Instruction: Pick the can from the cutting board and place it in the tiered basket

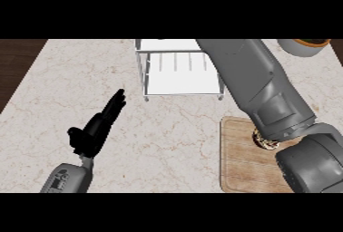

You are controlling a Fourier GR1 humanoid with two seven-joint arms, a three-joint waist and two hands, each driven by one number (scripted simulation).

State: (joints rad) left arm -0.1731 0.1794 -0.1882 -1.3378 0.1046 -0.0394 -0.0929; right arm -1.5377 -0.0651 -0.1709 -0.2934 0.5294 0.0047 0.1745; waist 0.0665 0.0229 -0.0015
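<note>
Right forearm (268, 90) covers cutting board (241, 167), right hand hidden, state unknown | can (267, 144) peeks out on board | left hand (97, 129) fingers straight over table (167, 136) | tiered basket (181, 74) behind

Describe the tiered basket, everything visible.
The tiered basket stands at the counter's far edge, top centre of the head view, above-left of the cutting board. It looks like a white wire frame with thin corner posts and a flat white shelf crossed by a few slim bars. Nothing shows on that shelf. The right forearm crosses in front and hides its right side; whether they touch cannot be told.
</note>
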